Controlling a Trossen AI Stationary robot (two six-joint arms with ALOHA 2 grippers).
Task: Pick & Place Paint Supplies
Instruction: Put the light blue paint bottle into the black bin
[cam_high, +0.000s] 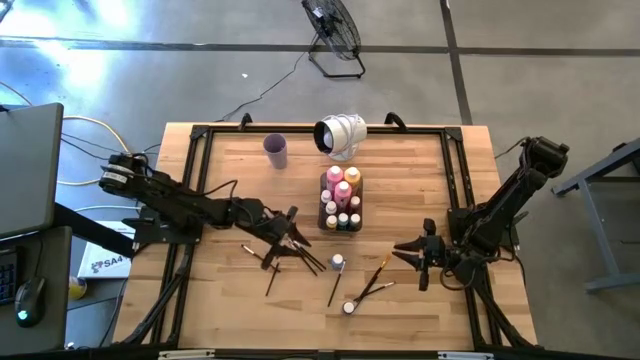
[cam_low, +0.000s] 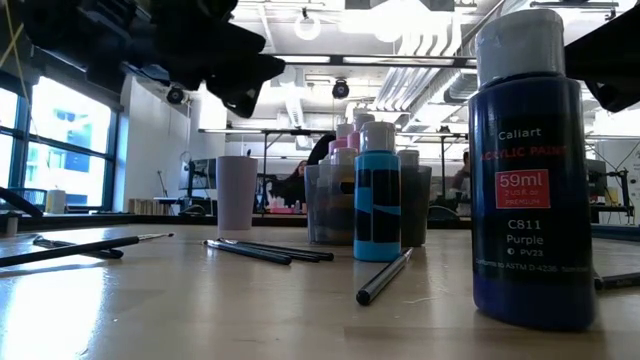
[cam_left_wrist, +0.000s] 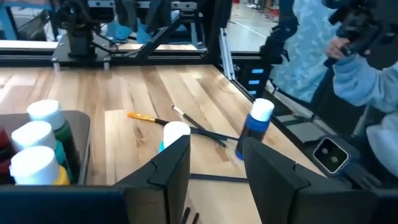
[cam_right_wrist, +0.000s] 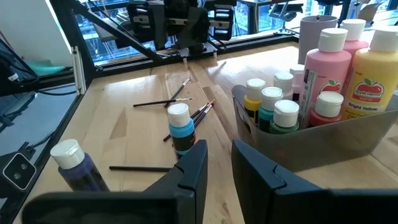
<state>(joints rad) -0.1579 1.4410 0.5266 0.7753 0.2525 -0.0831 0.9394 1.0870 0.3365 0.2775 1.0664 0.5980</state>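
A clear grey tray (cam_high: 326, 200) near the table's middle holds pink (cam_right_wrist: 326, 65) and yellow (cam_right_wrist: 373, 74) bottles and several small white-capped ones. A light-blue bottle (cam_high: 337, 263) and a dark purple bottle (cam_high: 349, 307) stand upright on the wood nearer the front. Thin paintbrushes (cam_high: 290, 257) lie flat left of them, and another brush (cam_high: 376, 279) lies to their right. My left gripper (cam_high: 297, 228) hovers open above the brushes, left of the tray, nothing between its fingers (cam_left_wrist: 168, 168). My right gripper (cam_high: 405, 250) waits nearly closed at the right, pointing toward the bottles.
A lilac cup (cam_high: 275, 150) stands at the far side beside a white lamp-like object (cam_high: 342, 135). A black frame (cam_high: 200, 135) borders the table. A person (cam_left_wrist: 373, 81) stands beyond the table's front edge. Bare wood lies between the tray and my right gripper.
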